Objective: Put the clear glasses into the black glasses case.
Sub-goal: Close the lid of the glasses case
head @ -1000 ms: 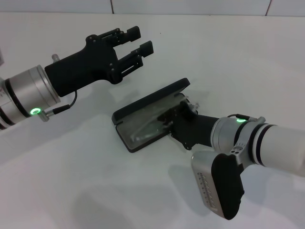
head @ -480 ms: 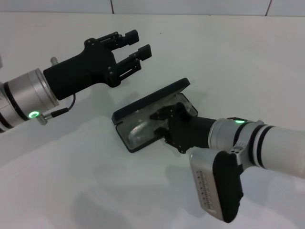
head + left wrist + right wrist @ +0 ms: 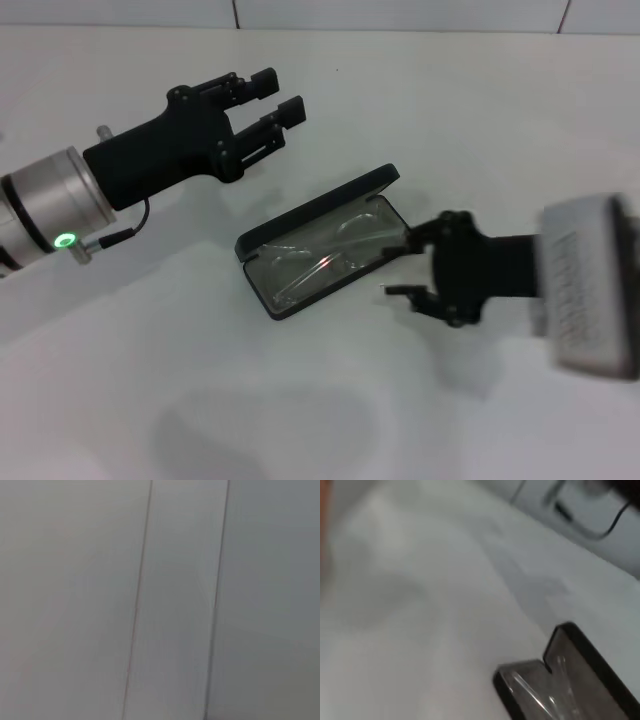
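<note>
The black glasses case (image 3: 262, 236) lies open in the middle of the white table, lid tilted up toward the back. Inside its grey-lined tray rest the clear glasses (image 3: 322, 262), folded and transparent. My right gripper (image 3: 405, 265) is just right of the case, open and holding nothing, its fingers (image 3: 418, 234) spread apart beside the case's right end. My left gripper (image 3: 273, 101) hovers open above the table, behind and to the left of the case. The right wrist view catches one corner of the case (image 3: 560, 640) with the glasses (image 3: 535, 695) lying in it.
The white table (image 3: 200, 400) spreads around the case. A tiled wall edge (image 3: 400, 15) runs along the back. The left wrist view shows only plain grey wall panels (image 3: 175, 600).
My right gripper has pulled back out of the case toward the right, leaving the clear glasses lying in the tray. The left gripper has drifted slightly left.
</note>
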{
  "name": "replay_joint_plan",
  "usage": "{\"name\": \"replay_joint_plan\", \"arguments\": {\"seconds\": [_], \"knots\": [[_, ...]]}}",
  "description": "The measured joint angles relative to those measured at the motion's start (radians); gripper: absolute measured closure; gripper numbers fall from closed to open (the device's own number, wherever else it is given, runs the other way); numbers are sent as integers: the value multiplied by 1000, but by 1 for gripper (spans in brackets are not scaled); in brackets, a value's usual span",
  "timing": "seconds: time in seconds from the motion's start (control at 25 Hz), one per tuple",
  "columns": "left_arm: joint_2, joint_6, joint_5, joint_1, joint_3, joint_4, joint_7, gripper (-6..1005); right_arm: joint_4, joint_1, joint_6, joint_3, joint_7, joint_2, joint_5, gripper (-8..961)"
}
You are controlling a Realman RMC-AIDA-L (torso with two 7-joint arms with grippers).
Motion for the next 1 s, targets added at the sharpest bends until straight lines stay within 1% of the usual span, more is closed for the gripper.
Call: {"name": "replay_joint_plan", "arguments": {"seconds": [0.04,0.08,0.12,0.16,0.28,0.36,0.44,0.56,0.76,0.84,1.0], "knots": [[-1,-27,0,-4,2,2,-9,496,14,2,-91,63,-3,-1,32,612],[-5,-84,5,-15,6,4,-24,496,41,9,-201,150,-10,-1,67,609],[-5,-84,5,-15,6,4,-24,496,76,17,-322,240,-20,-2,103,605],[-6,-112,18,-26,7,1,-32,496,110,27,-405,314,-34,-2,128,602],[-9,-194,85,-62,8,-3,-69,496,259,70,-662,561,-92,-4,172,591],[-12,-253,159,-92,11,-7,-110,495,346,90,-763,689,-121,-7,171,584],[-13,-286,211,-118,15,-20,-135,495,417,97,-811,777,-147,-13,168,577],[-14,-300,246,-143,45,-40,-143,495,447,88,-817,811,-156,-17,168,567],[-14,-301,248,-144,164,-36,-138,495,461,76,-819,818,-157,-17,167,549],[-14,-301,250,-143,197,-36,-138,496,465,76,-819,819,-157,-18,166,542],[-14,-301,256,-138,214,-37,-138,496,466,76,-821,820,-166,-18,166,528]]}}
